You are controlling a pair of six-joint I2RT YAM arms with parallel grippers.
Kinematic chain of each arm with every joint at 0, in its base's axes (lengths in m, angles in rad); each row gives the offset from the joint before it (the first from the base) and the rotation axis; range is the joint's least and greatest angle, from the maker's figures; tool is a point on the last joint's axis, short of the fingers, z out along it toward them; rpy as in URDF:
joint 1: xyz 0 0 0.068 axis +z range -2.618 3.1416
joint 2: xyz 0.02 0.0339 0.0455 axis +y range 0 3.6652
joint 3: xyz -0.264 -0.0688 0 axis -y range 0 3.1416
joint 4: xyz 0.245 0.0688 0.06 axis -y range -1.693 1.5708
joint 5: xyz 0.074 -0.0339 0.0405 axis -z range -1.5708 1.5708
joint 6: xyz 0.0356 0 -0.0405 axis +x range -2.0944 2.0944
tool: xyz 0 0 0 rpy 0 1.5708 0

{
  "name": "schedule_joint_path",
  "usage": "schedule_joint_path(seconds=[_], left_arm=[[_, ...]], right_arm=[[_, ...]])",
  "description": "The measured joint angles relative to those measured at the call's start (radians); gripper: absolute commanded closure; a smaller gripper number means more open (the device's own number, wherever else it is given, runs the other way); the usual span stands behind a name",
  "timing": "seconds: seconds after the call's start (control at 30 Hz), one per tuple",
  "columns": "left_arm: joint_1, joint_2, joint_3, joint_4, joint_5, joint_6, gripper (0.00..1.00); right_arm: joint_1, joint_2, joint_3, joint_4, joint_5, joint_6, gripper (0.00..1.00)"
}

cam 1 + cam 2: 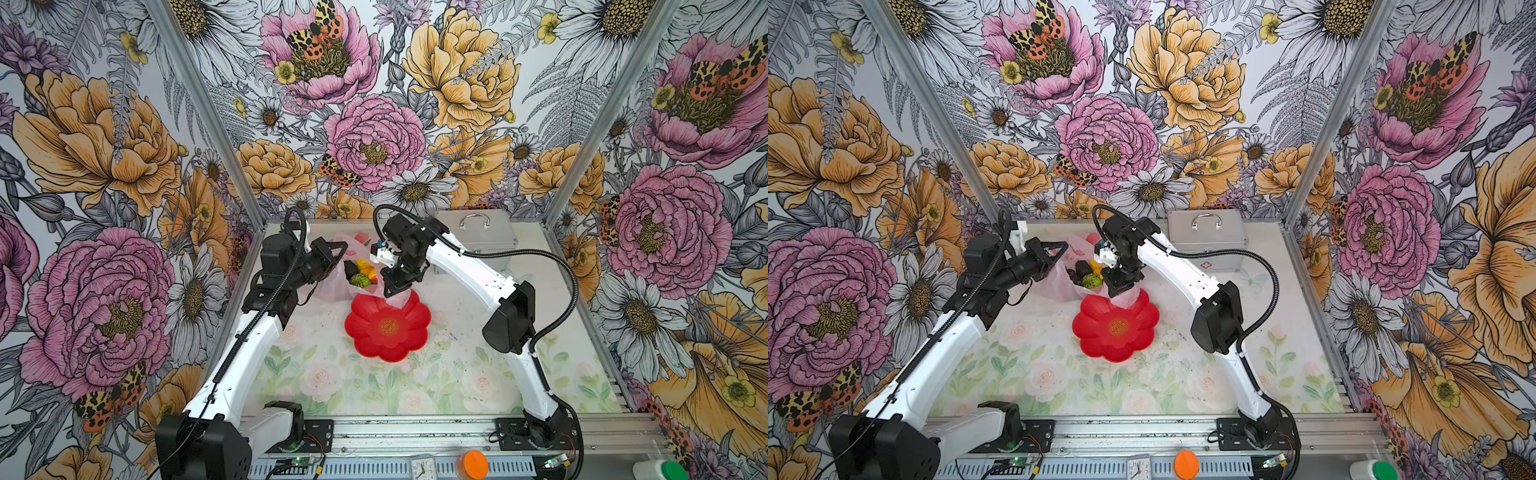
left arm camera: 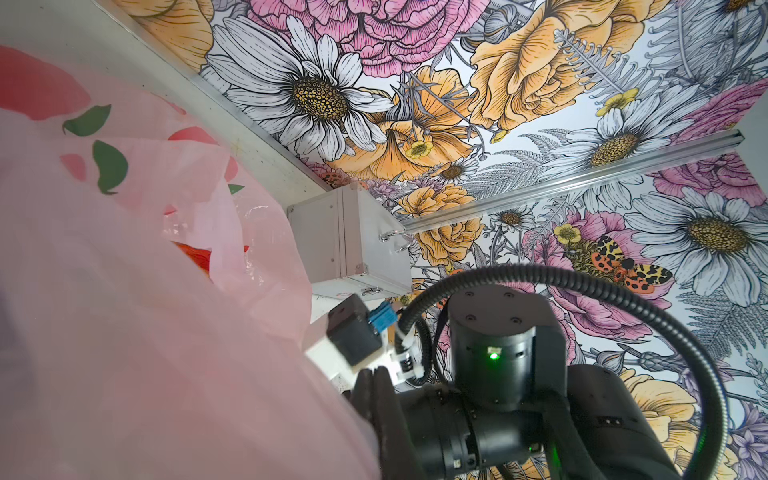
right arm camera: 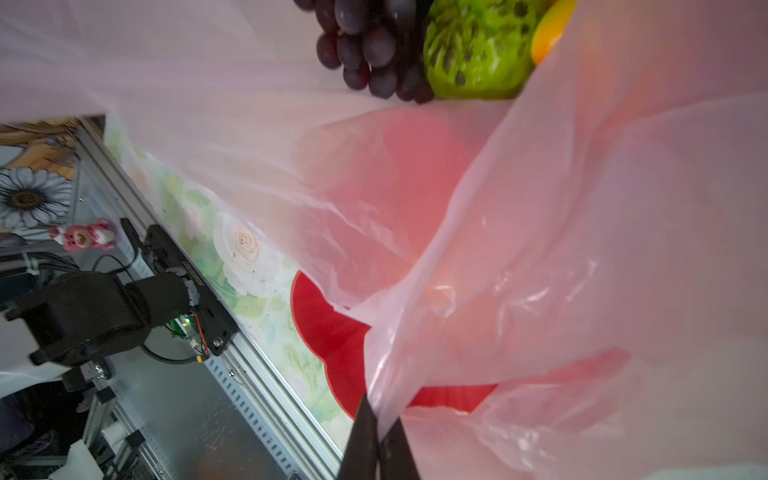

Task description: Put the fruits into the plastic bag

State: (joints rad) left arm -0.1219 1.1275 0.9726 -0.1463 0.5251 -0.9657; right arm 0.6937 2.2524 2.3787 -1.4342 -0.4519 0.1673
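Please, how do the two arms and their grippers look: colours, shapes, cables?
The left arm and right arm have white tube-like links and bulky black joints. A black ribbed hose loops along each. The fingers are thin, dark and flat. One black joint carries a small green light.
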Motion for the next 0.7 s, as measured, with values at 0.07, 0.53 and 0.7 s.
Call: schedule_joint_path(seconds=[0.07,0.53,0.7], left_arm=[[0.001,-0.001,0.000,-0.003,0.000,0.000,1.00],[0.041,0.109,0.303,-0.136,-0.031,0.095,1.00],[0.061,0.208,0.483,-0.164,-0.039,0.114,1.00]], right_arm=[[-0.032,0.000,0.045,0.022,-0.030,0.031,1.00],[-0.233,0.069,0.422,0.697,-0.190,0.621,1.00],[-0.244,0.099,0.477,0.914,-0.190,0.787,1.00]])
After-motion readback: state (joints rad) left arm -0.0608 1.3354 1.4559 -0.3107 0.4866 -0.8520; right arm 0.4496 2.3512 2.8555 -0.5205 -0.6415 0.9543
